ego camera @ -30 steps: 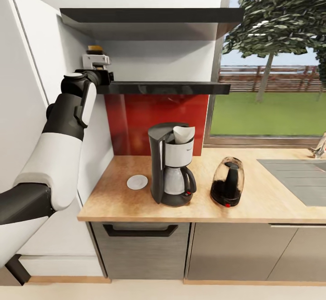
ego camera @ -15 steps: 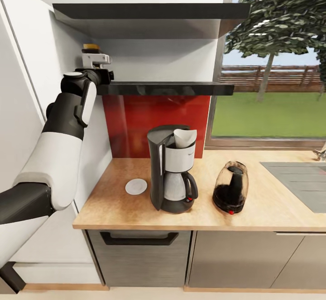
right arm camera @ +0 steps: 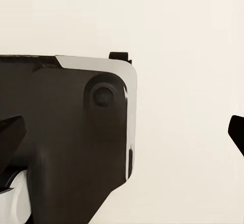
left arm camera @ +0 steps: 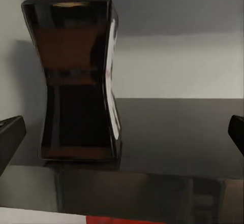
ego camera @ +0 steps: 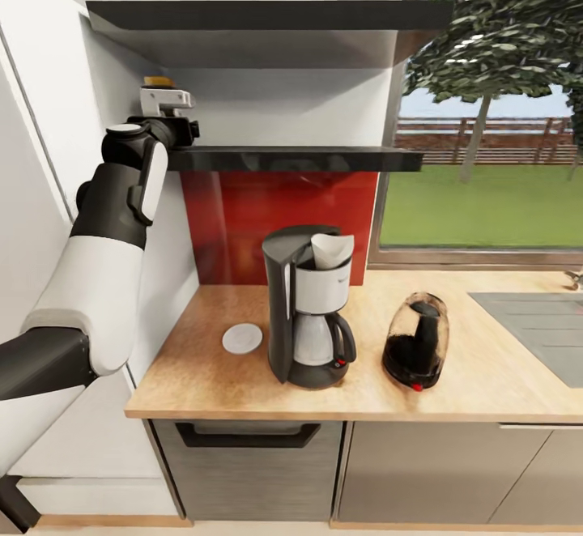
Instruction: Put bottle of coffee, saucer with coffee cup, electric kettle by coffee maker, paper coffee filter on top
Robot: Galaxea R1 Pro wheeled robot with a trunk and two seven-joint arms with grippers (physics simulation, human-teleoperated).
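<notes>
The bottle of coffee (left arm camera: pixel 79 82), dark with a yellow-orange cap (ego camera: pixel 159 81), stands at the left end of the kitchen shelf (ego camera: pixel 300 158). My left gripper (ego camera: pixel 166 103) is raised to it and open (left arm camera: pixel 122 135); the bottle stands between the fingers, untouched, nearer one fingertip (left arm camera: pixel 10 137). The coffee maker (ego camera: pixel 312 309) stands on the countertop (ego camera: pixel 202 382) with the paper coffee filter (ego camera: pixel 330 250) on top. The saucer (ego camera: pixel 242 338) lies bare to its left, the electric kettle (ego camera: pixel 417 342) to its right. My right gripper (right arm camera: pixel 122 132) is open and holds nothing. The coffee cup is out of view.
A second, higher black shelf (ego camera: pixel 267 16) hangs close above the bottle. A white wall panel (ego camera: pixel 48 91) runs along the left arm. A sink (ego camera: pixel 534 321) is set into the counter at the right, below a window. A drawer handle (ego camera: pixel 247 436) sits under the counter edge.
The whole head view has shifted, so the camera has moved. The left gripper stays at the shelf's left end by the bottle. Nothing on the counter has moved.
</notes>
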